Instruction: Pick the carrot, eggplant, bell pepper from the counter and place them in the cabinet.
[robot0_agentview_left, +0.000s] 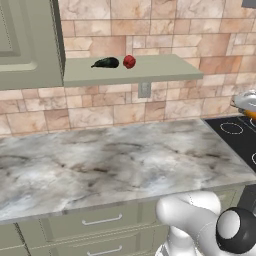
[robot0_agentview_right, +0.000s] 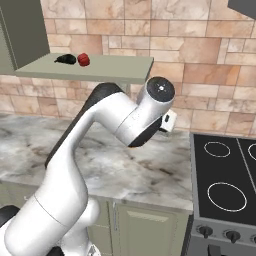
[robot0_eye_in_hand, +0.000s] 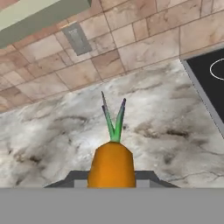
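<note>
Clamped between the gripper's (robot0_eye_in_hand: 112, 177) closed jaws, the carrot (robot0_eye_in_hand: 111, 164) hangs above the counter (robot0_eye_in_hand: 144, 127); the eggplant (robot0_agentview_left: 106, 62) and bell pepper (robot0_agentview_left: 129, 61) sit in the cabinet (robot0_agentview_left: 150, 70). Last delivery: lift to that shelf.

orange carrot (robot0_eye_in_hand: 111, 168) held above the counter (robot0_eye_in_hand: 65, 135); eggplant (robot0_agentview_left: 106, 63), bell pepper (robot0_agentview_left: 129, 61) close together on cabinet (robot0_agentview_left: 150, 70) shelf.

On the flat grey-green shelf board of the cabinet (robot0_agentview_right: 115, 70), a dark, glossy eggplant (robot0_agentview_right: 65, 59) lies near the left end, a round red bell pepper (robot0_agentview_right: 83, 60) just beside it. Below, the white arm (robot0_agentview_right: 107, 117) bends over the marbled tabletop (robot0_agentview_right: 150, 170), beside a black stove (robot0_agentview_right: 225, 175) at its right edge.
</note>
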